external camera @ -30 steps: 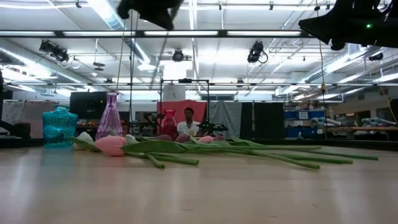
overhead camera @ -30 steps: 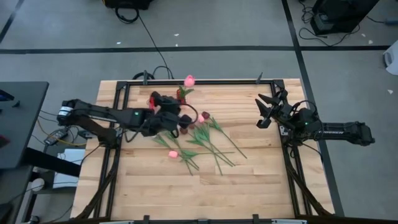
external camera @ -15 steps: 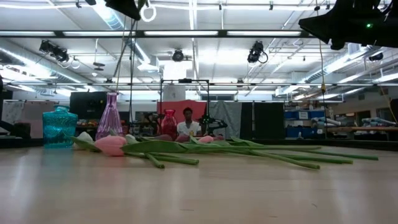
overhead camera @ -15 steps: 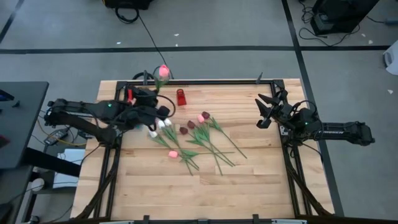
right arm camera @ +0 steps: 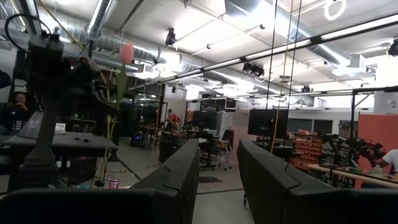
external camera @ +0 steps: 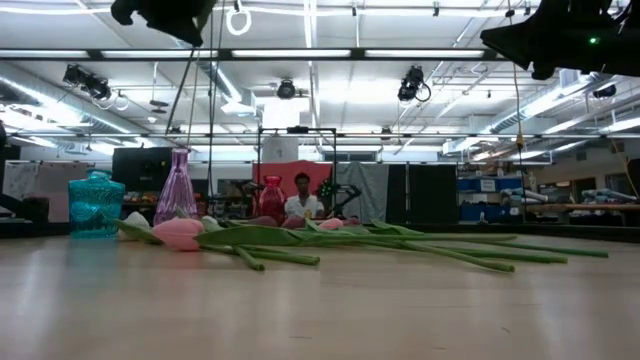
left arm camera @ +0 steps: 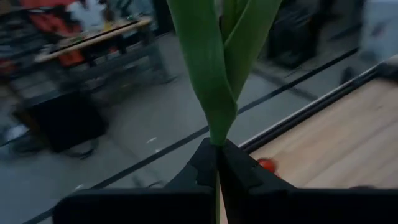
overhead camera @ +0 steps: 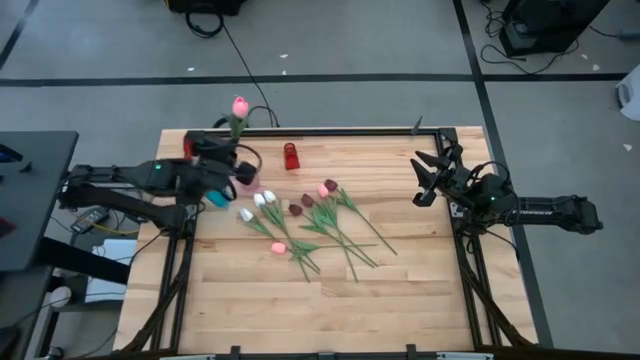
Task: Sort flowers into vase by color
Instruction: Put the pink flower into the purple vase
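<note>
Change: the left hand, clamped on the thin green stem of a pink-headed artificial tulip, has swung away from the red vase toward the far-left corner of the tabletop over the last second; the tulip head now stands past the far edge.
Meaning: judged from this, the pink flower is being carried to a vase on the left rather than the small red glass vase; the placing itself is not yet done.
Grip: in the left wrist view the two dark fingers meet tight on the stem, leaves rising straight up.
Vases: a teal cut-glass jar and a tall lilac glass vase stand at the left in the low view.
Remaining flowers: a loose pile of white, pink and maroon tulips lies mid-tabletop, stems fanned toward the near side.
Right hand: waits at the right edge, fingers apart, well clear of the pile.
Edges: black metal frame rails border the light wooden tabletop.
Open room: the nearest strip of the tabletop carries nothing.
</note>
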You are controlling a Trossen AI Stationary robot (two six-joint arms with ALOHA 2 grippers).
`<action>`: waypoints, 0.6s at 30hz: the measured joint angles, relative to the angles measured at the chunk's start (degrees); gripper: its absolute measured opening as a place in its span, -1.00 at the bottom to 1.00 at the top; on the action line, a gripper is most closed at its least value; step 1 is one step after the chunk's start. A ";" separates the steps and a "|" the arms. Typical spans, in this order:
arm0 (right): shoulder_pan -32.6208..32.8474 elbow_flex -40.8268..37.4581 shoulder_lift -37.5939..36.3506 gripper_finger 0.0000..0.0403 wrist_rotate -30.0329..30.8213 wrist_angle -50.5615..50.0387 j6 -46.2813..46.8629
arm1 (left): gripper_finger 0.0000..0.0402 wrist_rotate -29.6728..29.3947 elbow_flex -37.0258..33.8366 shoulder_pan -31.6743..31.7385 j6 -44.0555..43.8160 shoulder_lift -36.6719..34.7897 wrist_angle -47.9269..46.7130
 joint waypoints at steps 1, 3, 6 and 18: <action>0.00 0.00 0.00 -0.38 0.00 0.21 0.00 | -0.96 1.94 -0.82 0.80 2.68 -1.72 2.86; 0.00 0.00 0.00 -0.38 -0.01 0.74 0.00 | -0.97 6.75 -2.83 2.93 7.01 -5.22 8.01; 0.00 0.00 0.00 -0.38 -0.09 0.78 0.00 | -0.98 11.83 -6.17 6.26 11.30 -10.51 14.82; -0.02 0.00 0.00 -0.38 -1.21 1.15 -0.04 | -0.99 15.48 -18.82 11.32 14.92 -16.74 25.21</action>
